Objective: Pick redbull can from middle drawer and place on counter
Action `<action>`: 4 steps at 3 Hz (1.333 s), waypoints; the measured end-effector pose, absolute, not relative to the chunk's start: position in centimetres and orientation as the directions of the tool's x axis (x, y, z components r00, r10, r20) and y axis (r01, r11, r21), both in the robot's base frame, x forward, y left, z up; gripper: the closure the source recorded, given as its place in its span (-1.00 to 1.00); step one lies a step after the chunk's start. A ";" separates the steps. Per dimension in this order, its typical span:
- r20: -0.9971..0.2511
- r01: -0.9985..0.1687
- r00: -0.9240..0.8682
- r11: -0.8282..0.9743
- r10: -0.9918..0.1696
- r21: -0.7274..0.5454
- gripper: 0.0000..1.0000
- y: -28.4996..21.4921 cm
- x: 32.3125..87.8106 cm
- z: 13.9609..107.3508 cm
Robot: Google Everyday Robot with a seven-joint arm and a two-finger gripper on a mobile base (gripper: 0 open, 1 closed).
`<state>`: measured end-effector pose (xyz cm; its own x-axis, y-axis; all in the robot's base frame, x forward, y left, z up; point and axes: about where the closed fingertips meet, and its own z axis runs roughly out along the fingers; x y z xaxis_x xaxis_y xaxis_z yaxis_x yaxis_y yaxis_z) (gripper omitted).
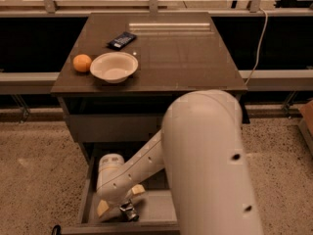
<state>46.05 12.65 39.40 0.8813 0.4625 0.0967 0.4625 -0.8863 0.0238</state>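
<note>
While the arm [205, 155] is reached down into the open middle drawer [151, 207], the tool [122, 205] is held low over the drawer floor, near the front left. The redbull can [128, 211] is seen lying on that floor, right at the tool and partly hidden by the wrist; contact is not confirmed. The tool is open, not clenched.

Step judged: the pick, with the lift not yet made. A firm hold on the can is needed first, then a lift out toward the front, since the upper drawer front [112, 127] and the tabletop [186, 58] edge are set behind it.

On the tabletop, an orange [82, 62], a white bowl [114, 66] and a dark packet [122, 40] are grouped at the left. The right half is judged better suited for placement.
</note>
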 end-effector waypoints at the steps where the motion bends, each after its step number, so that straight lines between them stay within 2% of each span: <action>1: 0.082 0.449 0.889 -0.893 0.450 0.032 -0.96 13.1 46.6 37.2; 3: 0.050 0.419 0.908 -0.906 0.416 -0.058 -0.06 13.1 47.0 36.2; 4: 0.049 0.444 0.896 -0.893 0.442 -0.072 0.40 13.6 46.7 36.9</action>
<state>46.73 13.58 36.86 0.8958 0.4419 0.0489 0.4444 -0.8930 -0.0715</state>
